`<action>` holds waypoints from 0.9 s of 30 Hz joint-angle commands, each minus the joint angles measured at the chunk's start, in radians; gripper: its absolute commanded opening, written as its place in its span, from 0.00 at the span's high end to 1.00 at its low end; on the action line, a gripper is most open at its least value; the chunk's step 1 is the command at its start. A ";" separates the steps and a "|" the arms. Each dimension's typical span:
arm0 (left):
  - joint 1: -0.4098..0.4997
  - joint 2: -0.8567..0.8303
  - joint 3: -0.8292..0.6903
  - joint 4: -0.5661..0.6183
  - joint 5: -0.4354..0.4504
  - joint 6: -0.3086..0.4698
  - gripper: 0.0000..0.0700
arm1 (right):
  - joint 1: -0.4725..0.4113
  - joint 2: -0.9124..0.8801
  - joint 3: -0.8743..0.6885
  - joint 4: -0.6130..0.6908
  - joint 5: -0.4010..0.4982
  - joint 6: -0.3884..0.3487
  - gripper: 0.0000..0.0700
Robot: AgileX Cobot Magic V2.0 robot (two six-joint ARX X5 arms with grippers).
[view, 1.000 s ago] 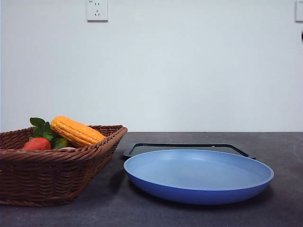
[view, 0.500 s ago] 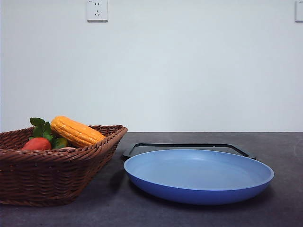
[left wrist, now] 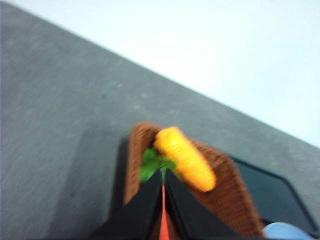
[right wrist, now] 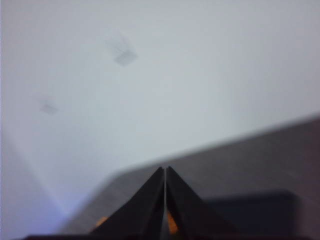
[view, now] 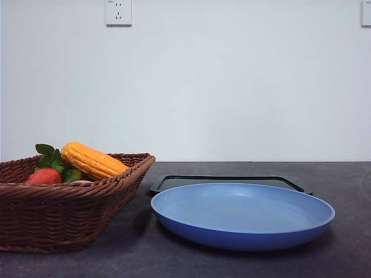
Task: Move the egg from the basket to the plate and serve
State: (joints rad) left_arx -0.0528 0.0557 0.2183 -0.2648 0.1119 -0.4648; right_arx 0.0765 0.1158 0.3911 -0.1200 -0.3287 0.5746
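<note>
The brown wicker basket sits at the table's left with a yellow corn cob, a red fruit with green leaves and something green inside. The egg is hidden from me. The light blue plate lies empty right of the basket. In the left wrist view my left gripper is shut, its black fingers meeting over the basket just short of the corn. My right gripper is shut too, pointing at the white wall above the dark table.
A flat black tray lies behind the plate; its corner shows in the left wrist view. The dark grey table has bare room right of the plate. A wall socket is high on the white wall.
The front view has shifted by only a pixel or two. Basket, plate and tray have not moved.
</note>
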 commanded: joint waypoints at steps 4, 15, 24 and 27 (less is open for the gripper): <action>0.000 0.100 0.140 -0.039 0.041 0.012 1.00 | 0.001 0.093 0.139 -0.142 0.095 -0.147 1.00; 0.000 0.438 0.451 -0.144 0.281 0.089 1.00 | 0.014 0.415 0.409 -0.457 0.093 -0.253 1.00; -0.005 0.664 0.596 -0.320 0.538 0.147 1.00 | 0.065 0.606 0.481 -0.619 0.083 -0.329 1.00; -0.019 0.704 0.598 -0.349 0.571 0.164 1.00 | 0.095 0.657 0.481 -0.668 0.082 -0.352 1.00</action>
State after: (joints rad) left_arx -0.0677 0.7542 0.8021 -0.6195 0.6697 -0.3313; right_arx 0.1651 0.7658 0.8589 -0.7885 -0.2424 0.2556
